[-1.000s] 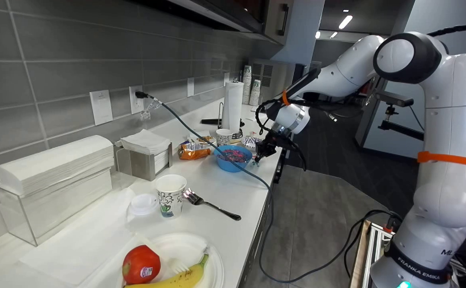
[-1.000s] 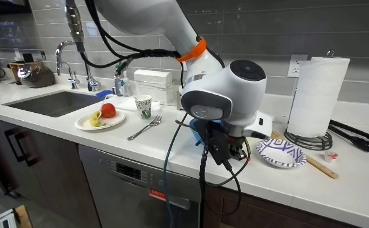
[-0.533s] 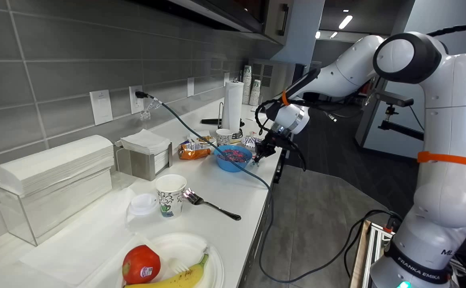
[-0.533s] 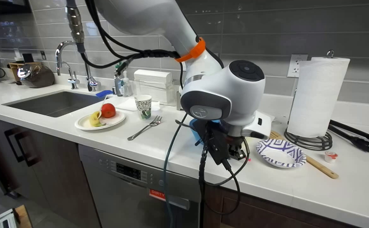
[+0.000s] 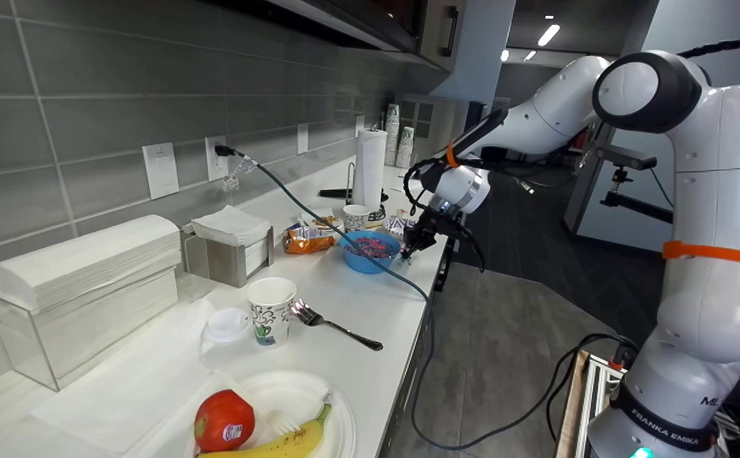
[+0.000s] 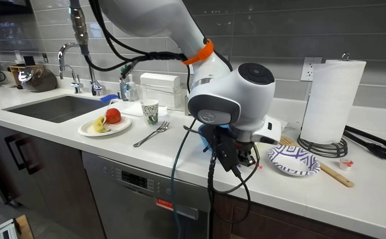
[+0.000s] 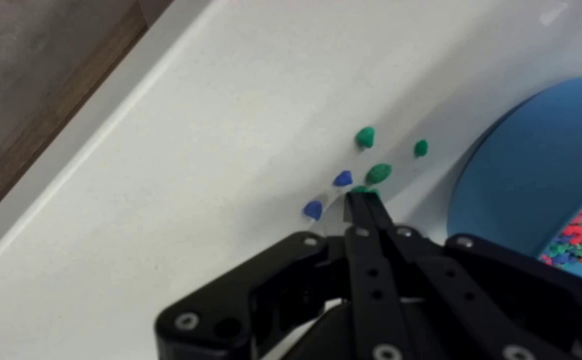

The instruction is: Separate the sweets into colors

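In an exterior view the arm [image 6: 236, 87] has edged slightly left, baring more pink sweets [image 6: 260, 167] on the desk [image 6: 378, 186]; probably a sorting nudge, not a pick; the fingers [image 7: 357, 215] are clenched on nothing visible, tips at the green sweets [image 7: 379, 173], touching or just above, I cannot tell; in the wrist view blue sweets [image 7: 343, 178] lie just left, scarcely separated; mixed sweets [image 7: 575, 232] sit in the blue bowl [image 7: 511, 175] at right.

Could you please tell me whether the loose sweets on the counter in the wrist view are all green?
No, two blue sweets lie on the counter near the green sweets.
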